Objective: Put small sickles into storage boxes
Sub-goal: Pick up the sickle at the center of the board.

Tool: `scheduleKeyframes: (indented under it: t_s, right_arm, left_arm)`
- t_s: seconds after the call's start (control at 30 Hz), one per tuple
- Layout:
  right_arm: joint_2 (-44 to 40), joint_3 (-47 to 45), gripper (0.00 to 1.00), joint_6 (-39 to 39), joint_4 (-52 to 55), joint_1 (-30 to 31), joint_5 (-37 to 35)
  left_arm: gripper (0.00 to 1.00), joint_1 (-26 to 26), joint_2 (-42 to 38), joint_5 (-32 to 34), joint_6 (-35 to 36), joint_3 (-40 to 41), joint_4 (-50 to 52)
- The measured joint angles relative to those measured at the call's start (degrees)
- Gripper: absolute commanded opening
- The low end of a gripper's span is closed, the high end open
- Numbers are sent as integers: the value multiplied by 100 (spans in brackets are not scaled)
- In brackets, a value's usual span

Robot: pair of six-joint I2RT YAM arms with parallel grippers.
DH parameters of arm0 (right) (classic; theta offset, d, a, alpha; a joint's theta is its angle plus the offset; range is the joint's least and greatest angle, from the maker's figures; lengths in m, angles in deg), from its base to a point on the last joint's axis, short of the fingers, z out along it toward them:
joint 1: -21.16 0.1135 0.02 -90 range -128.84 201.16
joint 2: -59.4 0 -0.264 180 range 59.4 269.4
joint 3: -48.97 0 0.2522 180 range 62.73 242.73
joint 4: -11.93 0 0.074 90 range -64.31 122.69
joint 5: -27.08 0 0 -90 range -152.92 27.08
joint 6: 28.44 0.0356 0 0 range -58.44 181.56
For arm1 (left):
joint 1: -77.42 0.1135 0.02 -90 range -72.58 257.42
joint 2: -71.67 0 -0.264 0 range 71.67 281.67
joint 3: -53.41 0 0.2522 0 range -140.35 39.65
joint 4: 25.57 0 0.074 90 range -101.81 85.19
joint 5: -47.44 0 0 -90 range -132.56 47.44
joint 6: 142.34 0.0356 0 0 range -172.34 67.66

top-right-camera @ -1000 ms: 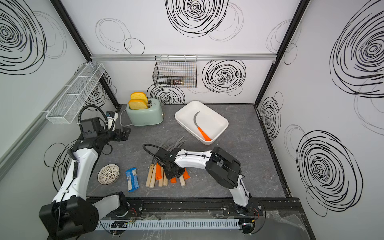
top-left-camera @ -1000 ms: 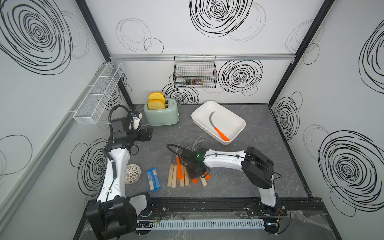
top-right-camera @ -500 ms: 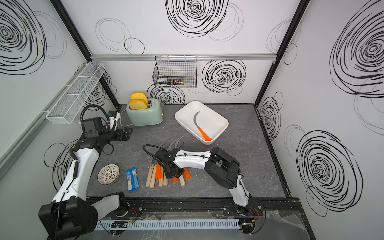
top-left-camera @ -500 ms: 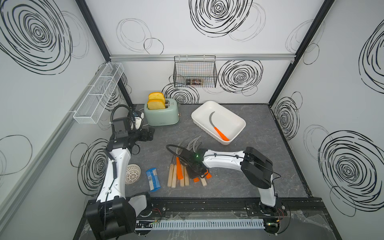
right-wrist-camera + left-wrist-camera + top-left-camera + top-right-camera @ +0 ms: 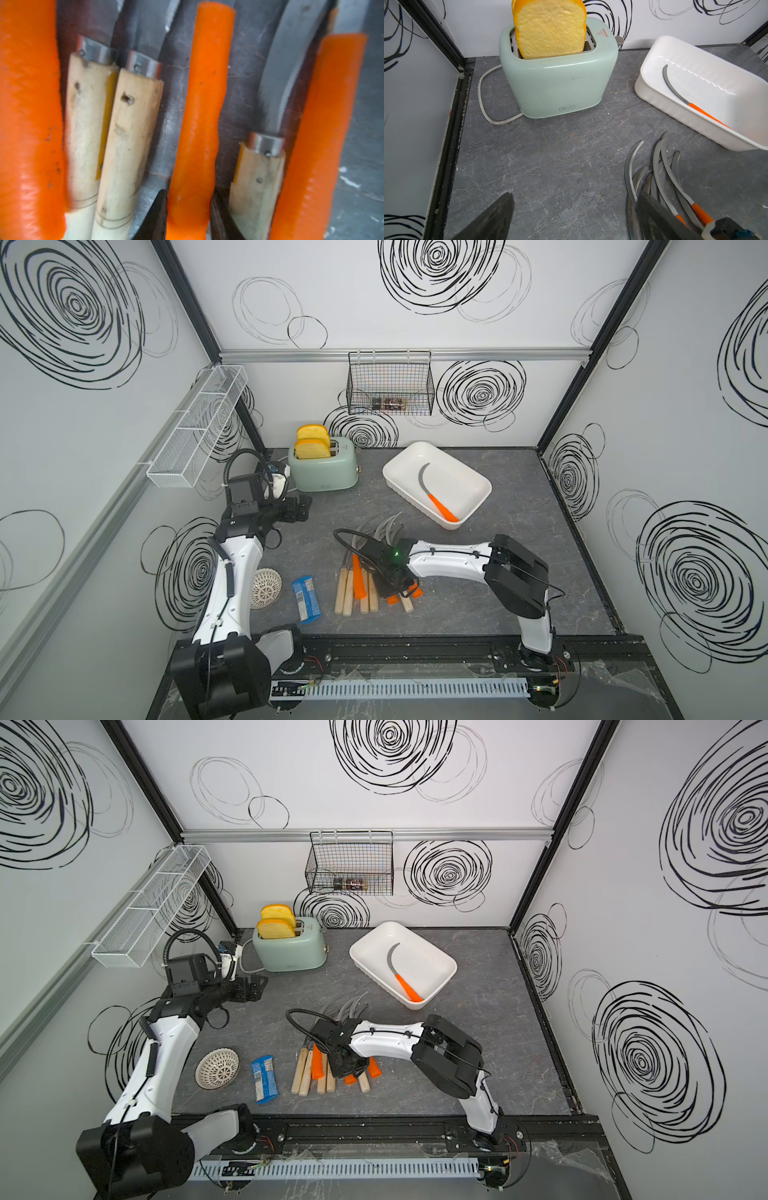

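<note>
In the pile (image 5: pixel 365 593) of sickles near the tub (image 5: pixel 461 472), blades fanned toward it, the right gripper (image 5: pixel 188 209) pinches one sickle (image 5: pixel 200 116) by its orange handle, jaws tight on both sides. A lone sickle (image 5: pixel 442 506) lies inside the tub, orange handle in a corner. The left gripper (image 5: pixel 574 207) hangs spread and empty near the toaster (image 5: pixel 556 83).

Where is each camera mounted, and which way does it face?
Top view: above the front rail, looking down on the table; both arms show, right end effector in the sickle pile.
Top view: same height and heading; same scene, white tub holding one orange-handled sickle.
Left wrist: on the left arm, facing toaster and tub; open left end effector shows.
Right wrist: on the right arm, close over handles; its fingers clamp an orange handle.
Shared: left wrist and top views show toaster and tub.
</note>
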Motion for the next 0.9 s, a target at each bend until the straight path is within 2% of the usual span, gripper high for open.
scheduleKeyframes:
  t_s: [0.9]
  right_arm:
    - [-533, -166, 0, -269, -111, 35, -118]
  left_arm:
    - [96, -127, 0, 164, -72, 0, 0]
